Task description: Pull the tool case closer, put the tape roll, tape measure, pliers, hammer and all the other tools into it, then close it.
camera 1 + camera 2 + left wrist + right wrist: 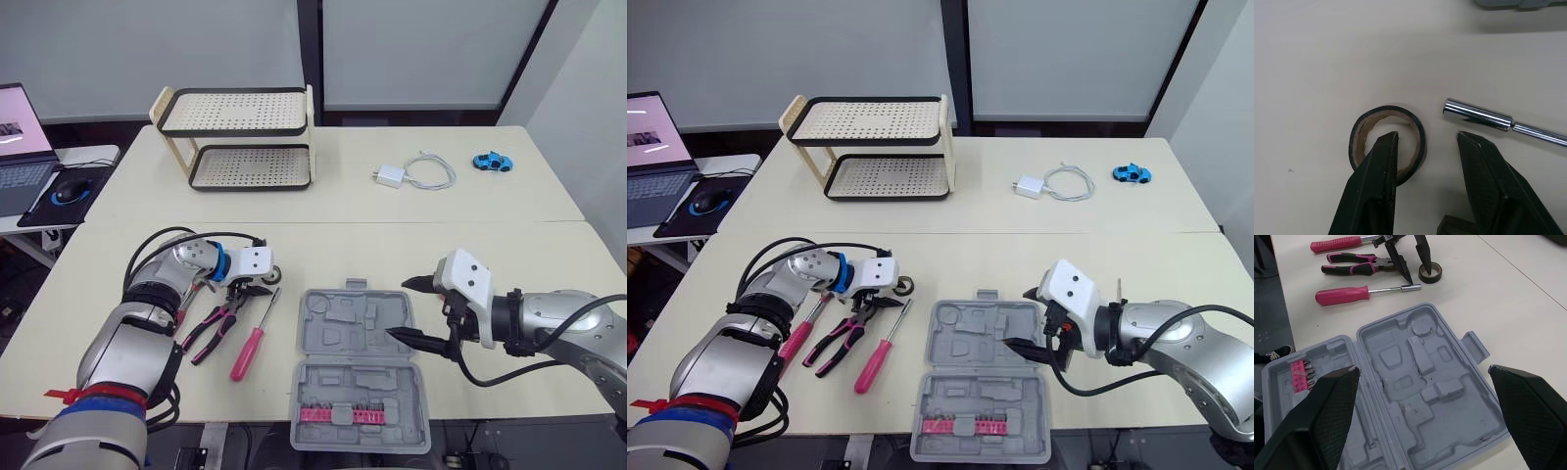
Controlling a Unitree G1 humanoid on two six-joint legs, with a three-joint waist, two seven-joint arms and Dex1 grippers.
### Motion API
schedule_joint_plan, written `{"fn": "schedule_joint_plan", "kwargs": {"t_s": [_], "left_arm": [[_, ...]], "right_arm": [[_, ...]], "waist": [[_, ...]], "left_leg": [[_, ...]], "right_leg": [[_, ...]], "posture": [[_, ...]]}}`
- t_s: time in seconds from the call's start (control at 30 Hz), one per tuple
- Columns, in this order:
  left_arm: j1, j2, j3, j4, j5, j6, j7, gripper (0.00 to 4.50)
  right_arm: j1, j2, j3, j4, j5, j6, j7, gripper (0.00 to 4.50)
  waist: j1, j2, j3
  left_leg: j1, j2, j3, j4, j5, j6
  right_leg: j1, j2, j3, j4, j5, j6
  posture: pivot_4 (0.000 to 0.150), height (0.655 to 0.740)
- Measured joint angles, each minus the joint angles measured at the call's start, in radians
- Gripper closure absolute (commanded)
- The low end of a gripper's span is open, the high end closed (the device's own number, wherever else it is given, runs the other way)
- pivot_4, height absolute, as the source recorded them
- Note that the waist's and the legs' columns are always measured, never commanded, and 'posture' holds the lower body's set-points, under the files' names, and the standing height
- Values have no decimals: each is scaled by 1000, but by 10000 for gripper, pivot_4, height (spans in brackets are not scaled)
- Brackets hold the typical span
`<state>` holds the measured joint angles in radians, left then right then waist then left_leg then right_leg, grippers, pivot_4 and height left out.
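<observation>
Open tool case (343, 323), left pincer (1427, 137) astride tape roll (1386, 116) rim

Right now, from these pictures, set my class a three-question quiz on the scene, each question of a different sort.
1. True or false: the tool case lies shut.
2. One finger of the left tool points into which item? A tape roll; B pliers; C charger.
3. Fill in: the right tool hovers over the case with its fingers ____.
Key: 1 false; 2 A; 3 open.
</observation>
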<state>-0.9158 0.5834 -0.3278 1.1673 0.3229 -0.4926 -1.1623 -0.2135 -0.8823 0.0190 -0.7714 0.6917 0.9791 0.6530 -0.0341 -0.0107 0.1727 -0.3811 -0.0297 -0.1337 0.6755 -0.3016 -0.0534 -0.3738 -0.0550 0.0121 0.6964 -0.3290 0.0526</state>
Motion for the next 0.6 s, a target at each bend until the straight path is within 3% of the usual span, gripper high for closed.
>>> {"fn": "schedule_joint_plan", "kwargs": {"t_s": [0.17,0.2,0.6], "left_arm": [[-3,-7,-9,13,8,-3,37,43517],[-3,-9,-10,13,10,-4,39,44730],[-3,6,7,10,-14,-10,-18,44730]], "right_arm": [[0,0,0,0,7,9,-4,0],[0,0,0,0,10,9,-4,0],[-15,28,-7,-11,28,-61,15,0]], "waist": [[0,0,0],[0,0,0],[-1,0,0]], "left_leg": [[0,0,0,0,0,0],[0,0,0,0,0,0],[0,0,0,1,0,0]], "right_leg": [[0,0,0,0,0,0],[0,0,0,1,0,0],[0,0,0,0,0,0]], "posture": [[1500,7400],[1500,7400],[1500,7400]]}}
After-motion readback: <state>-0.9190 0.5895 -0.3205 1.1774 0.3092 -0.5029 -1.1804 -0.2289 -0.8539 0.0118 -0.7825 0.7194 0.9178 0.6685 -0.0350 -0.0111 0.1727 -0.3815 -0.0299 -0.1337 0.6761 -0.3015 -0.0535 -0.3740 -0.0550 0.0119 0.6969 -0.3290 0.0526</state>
